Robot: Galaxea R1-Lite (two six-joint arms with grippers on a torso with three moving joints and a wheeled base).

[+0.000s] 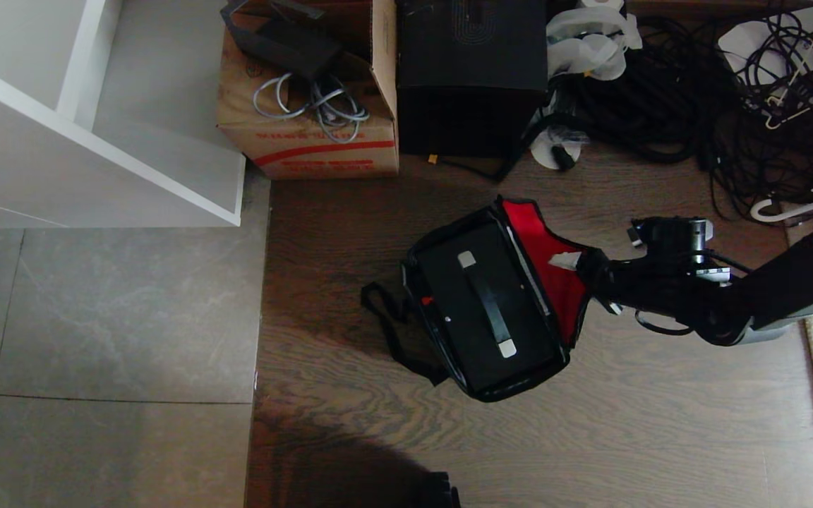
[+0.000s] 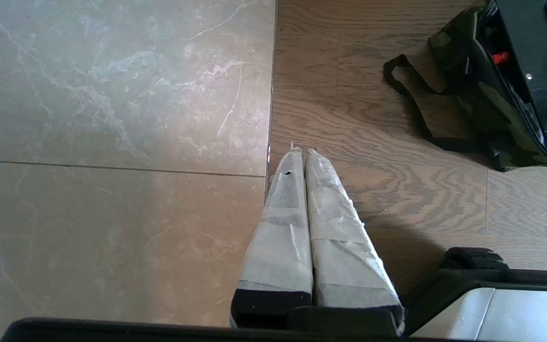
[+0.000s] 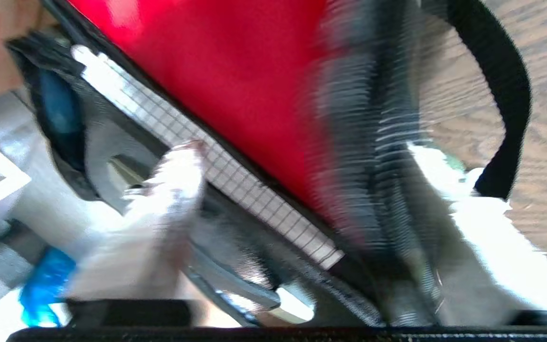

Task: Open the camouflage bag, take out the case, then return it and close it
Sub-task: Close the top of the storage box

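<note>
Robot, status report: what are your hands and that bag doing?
Right hand astride open red lid. Left hand shut, parked above floor. Case inside camouflage bag. Nothing blocking.

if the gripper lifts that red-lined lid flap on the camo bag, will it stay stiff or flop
The lid flap probably flops: it is soft fabric, already curving unevenly. It likely weighs little, so the camouflage bag with the case inside should stay put.

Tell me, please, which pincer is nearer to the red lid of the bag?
Right. The right pincer straddles the edge of the red lid, one finger either side. The left pincer hangs over the floor seam, well away from the bag.
</note>
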